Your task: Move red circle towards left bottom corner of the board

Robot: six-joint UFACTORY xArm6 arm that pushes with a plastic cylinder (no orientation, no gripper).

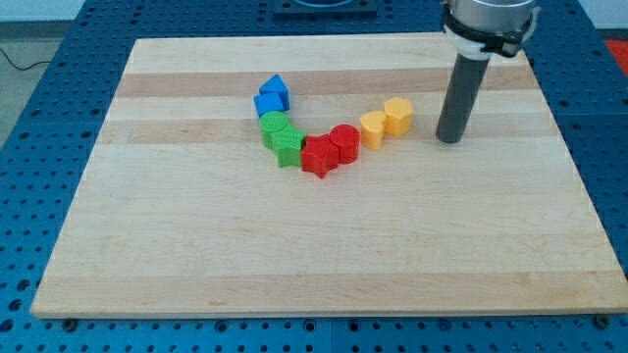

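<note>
The red circle [344, 142] sits near the middle of the wooden board [196, 245], touching a red star [319, 156] on its left. My tip [448, 139] stands on the board to the view's right of the blocks, well apart from the red circle, with the two yellow blocks between them. The blocks form a curved row. The board's bottom left corner [39, 310] is far from the red circle.
A yellow heart-like block [373, 128] and a yellow hexagon [397, 115] lie right of the red circle. A green star [287, 149] and green circle [275, 126] lie left of the red star. Two blue blocks [272, 97] sit above them.
</note>
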